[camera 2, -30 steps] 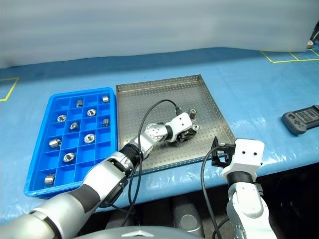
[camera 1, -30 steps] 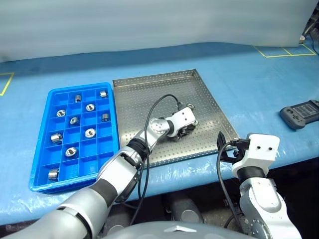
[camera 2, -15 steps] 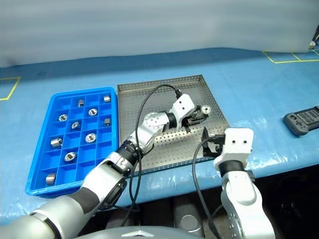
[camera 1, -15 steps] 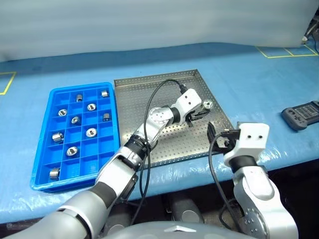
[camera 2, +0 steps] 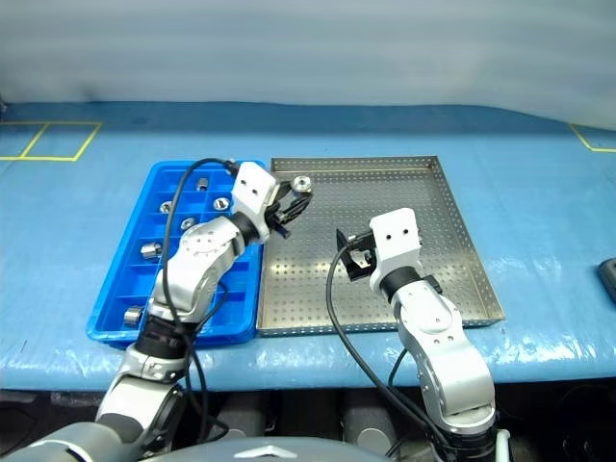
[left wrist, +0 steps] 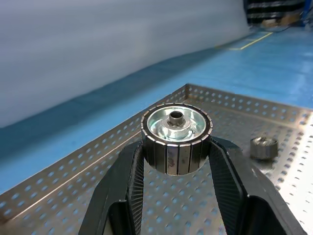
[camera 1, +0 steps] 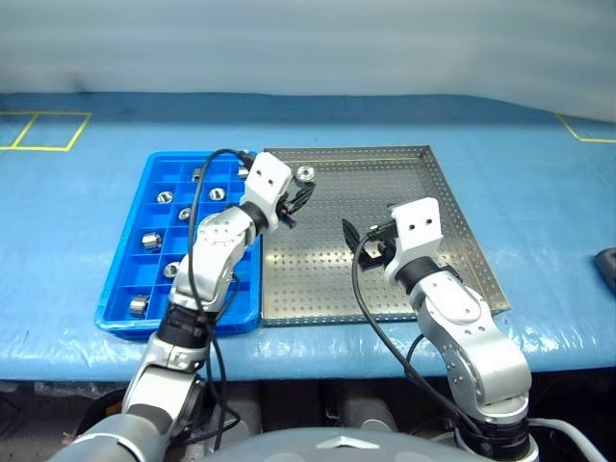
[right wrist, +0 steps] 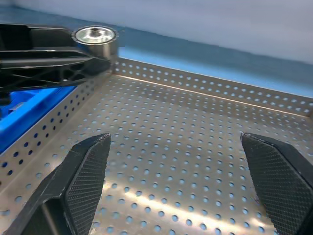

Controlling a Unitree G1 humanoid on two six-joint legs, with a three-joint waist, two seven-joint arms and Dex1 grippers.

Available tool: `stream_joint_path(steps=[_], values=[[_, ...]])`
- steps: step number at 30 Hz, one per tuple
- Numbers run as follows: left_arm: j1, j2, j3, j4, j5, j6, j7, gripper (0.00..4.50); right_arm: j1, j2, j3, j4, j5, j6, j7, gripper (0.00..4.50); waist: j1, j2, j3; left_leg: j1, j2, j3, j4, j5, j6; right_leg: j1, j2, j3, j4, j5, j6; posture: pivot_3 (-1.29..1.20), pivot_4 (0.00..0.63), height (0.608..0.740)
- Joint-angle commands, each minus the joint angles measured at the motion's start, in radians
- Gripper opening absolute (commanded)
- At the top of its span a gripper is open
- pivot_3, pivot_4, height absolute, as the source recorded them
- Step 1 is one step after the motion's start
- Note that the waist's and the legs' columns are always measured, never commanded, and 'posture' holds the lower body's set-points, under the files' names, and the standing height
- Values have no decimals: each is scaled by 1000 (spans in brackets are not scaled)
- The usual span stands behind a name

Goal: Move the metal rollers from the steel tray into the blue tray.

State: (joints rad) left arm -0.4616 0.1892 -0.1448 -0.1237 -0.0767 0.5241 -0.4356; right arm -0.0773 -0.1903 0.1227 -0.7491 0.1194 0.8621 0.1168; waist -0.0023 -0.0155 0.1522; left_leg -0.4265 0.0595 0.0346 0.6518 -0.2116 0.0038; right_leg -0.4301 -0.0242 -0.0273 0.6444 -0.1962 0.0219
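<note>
A metal roller, shiny with a hollow centre, is pinched between the two black fingers of my left gripper. It hangs above the far left corner of the steel tray, close to the blue tray. Several rollers lie in the blue tray's compartments. One more roller rests on the perforated steel floor. My right gripper hovers low over the middle of the steel tray, open and holding nothing, with its fingers spread wide.
Both trays sit side by side on a blue-covered table with yellow tape marks. A black handheld controller lies at the right edge. Black cables loop from both wrists. The table's front edge runs just below the trays.
My left gripper lifted a roller off the steel tray's floor and carried it left to the tray's far left corner. My right arm came in over the tray. The camera view swung.
</note>
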Motion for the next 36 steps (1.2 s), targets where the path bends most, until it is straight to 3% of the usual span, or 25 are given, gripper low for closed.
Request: stream_joint_path(steps=[1,8,14,36], values=[[36,15,15,-142,-11,56,19,1654,-23,-14,12,-9,12,-8,28,4500,14,0,0,0,0,0,1,0,0,0,0,0,0,0,0,96,150,740],[196,131,78,-294,-54,149,-4,1654,-27,-37,40,13,11,-19,56,4500,26,0,0,-1,1,0,3,0,0,0,0,0,0,-3,-5,119,150,740],[254,162,123,-344,-77,204,14,1654,-23,-35,51,17,14,-22,66,4500,37,0,0,-1,1,-1,3,0,0,0,0,-2,0,-3,-6,140,150,740],[338,384,44,-409,-139,364,-137,1654,9,-27,52,12,11,-21,58,4500,42,0,0,-2,1,-1,3,0,0,-1,-1,-2,0,-4,-6,118,150,740]])
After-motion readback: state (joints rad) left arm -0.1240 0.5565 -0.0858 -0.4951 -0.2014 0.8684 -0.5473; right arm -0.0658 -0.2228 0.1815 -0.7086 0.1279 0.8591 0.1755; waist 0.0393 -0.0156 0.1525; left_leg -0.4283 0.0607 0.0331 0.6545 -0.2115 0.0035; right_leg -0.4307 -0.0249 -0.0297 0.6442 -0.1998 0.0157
